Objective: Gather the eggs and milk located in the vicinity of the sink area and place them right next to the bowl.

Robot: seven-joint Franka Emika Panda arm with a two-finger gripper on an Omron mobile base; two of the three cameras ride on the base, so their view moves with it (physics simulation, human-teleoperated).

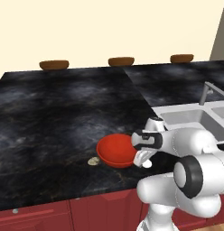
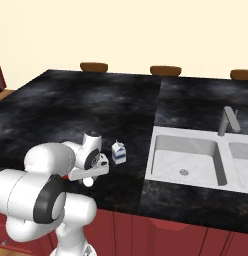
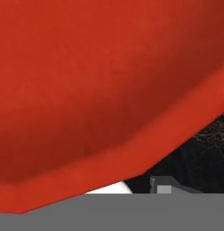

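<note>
Black counter (image 1: 50, 113): speckled egg (image 1: 147, 164) beside bowl (image 1: 114, 151).

Arm: white with dark joints, folded low, the elbow bent and the forearm reached forward. Wrist: turned downward. Gripper (image 1: 147, 163): pointed down, a small white oval thing seen at its tip; whether the fingers are parted or closed cannot be told.

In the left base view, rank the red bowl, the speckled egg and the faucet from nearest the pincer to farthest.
1. Red bowl: right beside the pincer, to its left.
2. Speckled egg: on the counter beyond the bowl's left side.
3. Faucet: back right, over the sink.
</note>
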